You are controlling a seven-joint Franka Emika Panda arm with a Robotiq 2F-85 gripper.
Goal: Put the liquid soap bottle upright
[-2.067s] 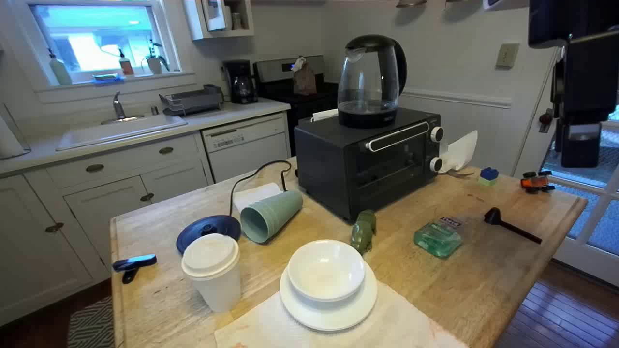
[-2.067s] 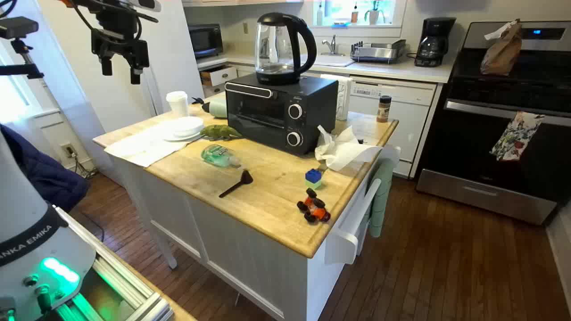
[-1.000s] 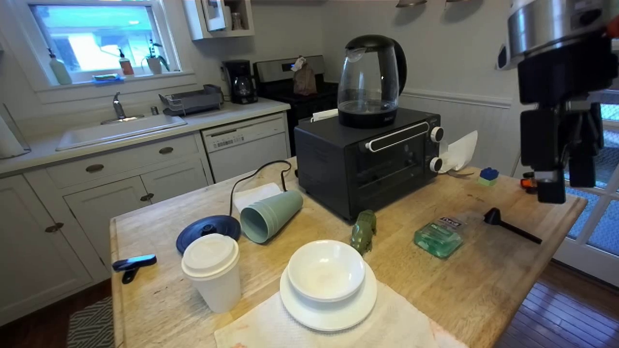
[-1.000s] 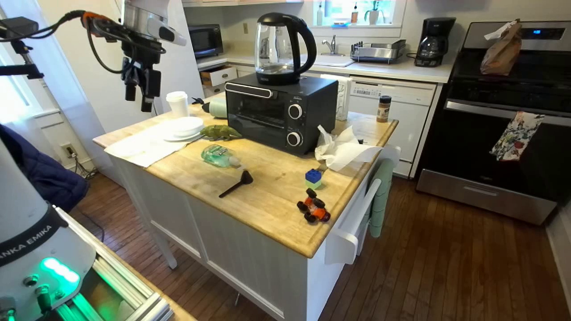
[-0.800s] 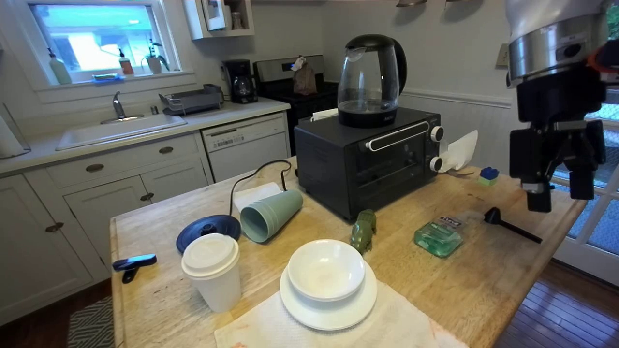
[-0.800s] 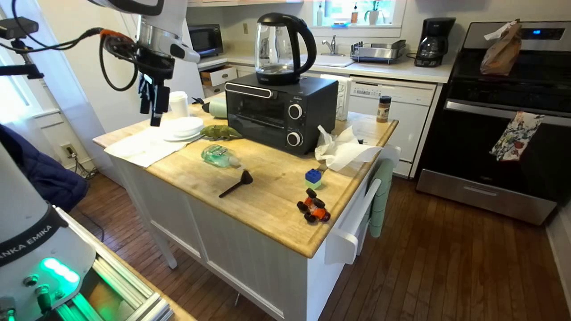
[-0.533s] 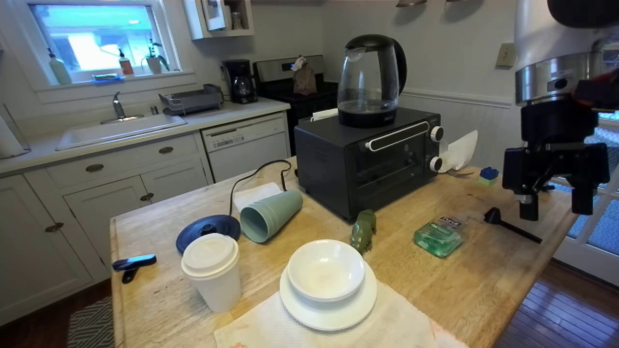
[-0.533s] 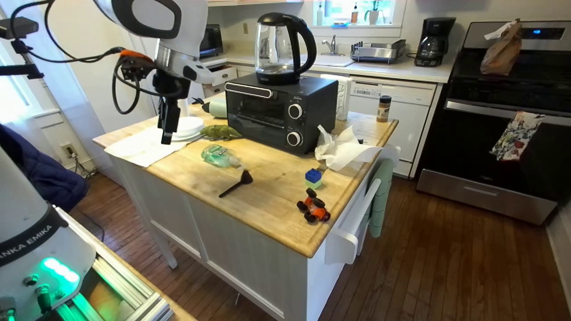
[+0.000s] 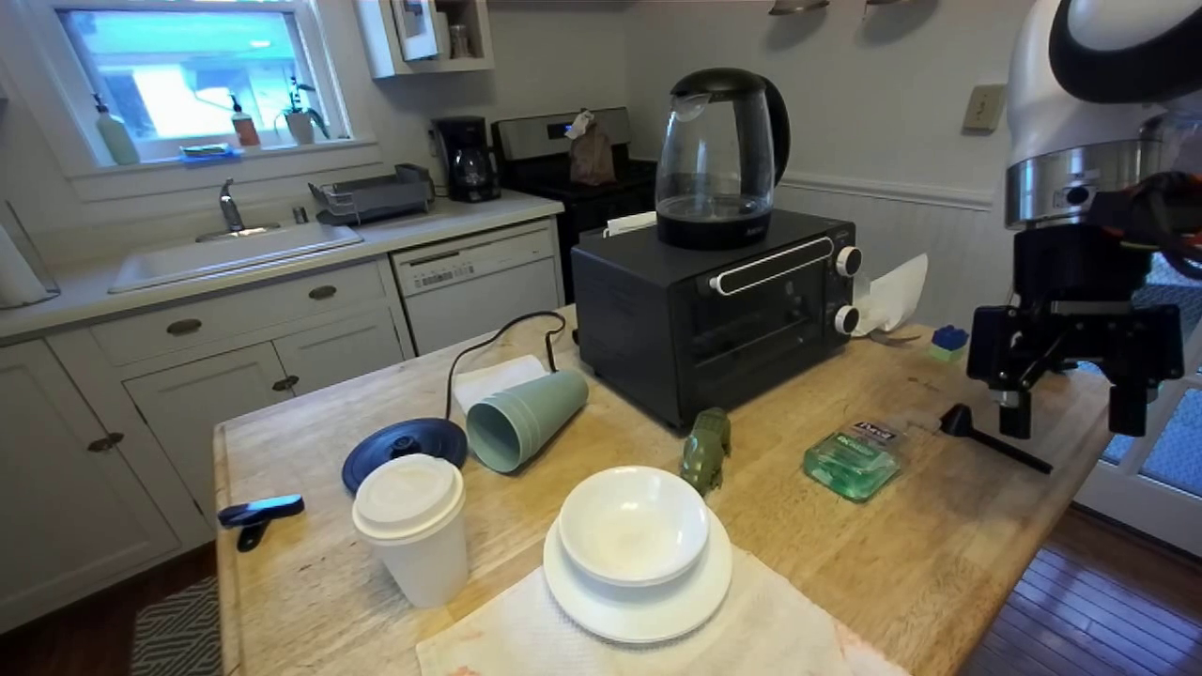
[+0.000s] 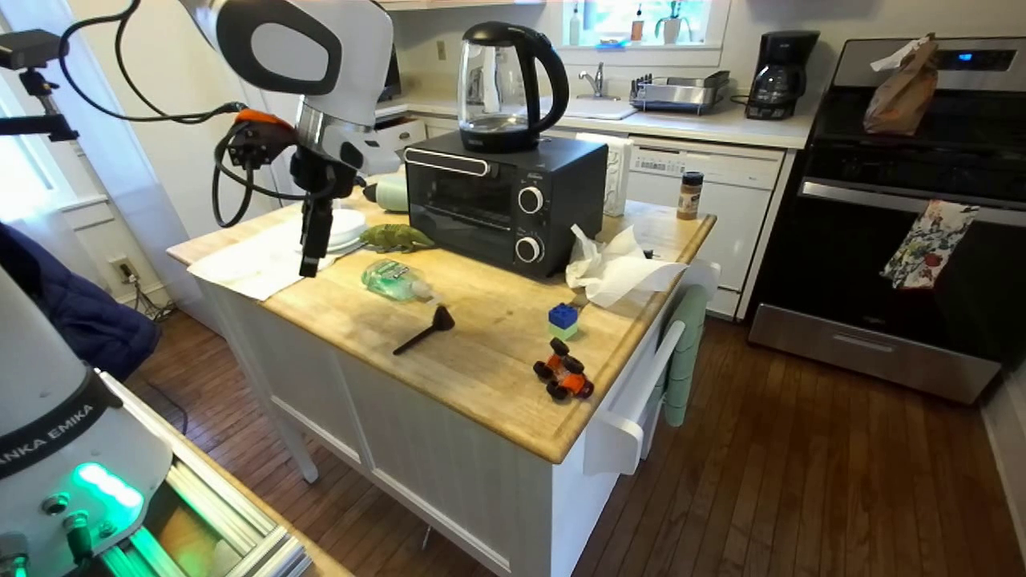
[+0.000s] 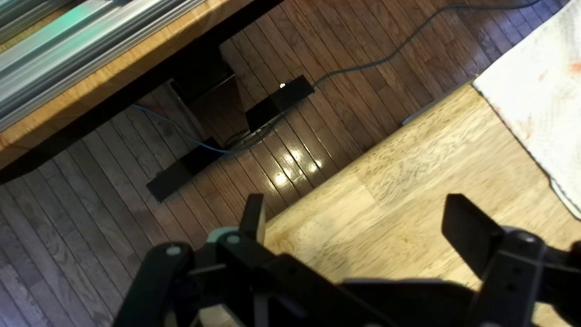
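The liquid soap bottle [image 9: 853, 462] is translucent green with a clear whitish top end and lies on its side on the wooden table. It also shows in an exterior view [image 10: 391, 280], its top end pointing toward the black brush-like tool. My gripper [image 9: 1071, 418] is open and empty, pointing down. In an exterior view the gripper [image 10: 311, 260] hangs near the table's front edge, left of the bottle and apart from it. In the wrist view the open fingers [image 11: 356, 211] frame bare wood and the table edge; the bottle is out of view there.
A black toaster oven [image 9: 714, 310] with a glass kettle [image 9: 718, 160] stands behind the bottle. A green toy animal [image 9: 705, 451] and a white bowl on plates [image 9: 634, 535] are beside it. A black brush-like tool [image 10: 425, 330], toy blocks [image 10: 563, 320] and an orange toy car [image 10: 563, 373] lie nearby.
My gripper has come down from high up and moved toward the table's front edge, closer to the bottle, turning so both fingers show side by side. The bottle has not moved.
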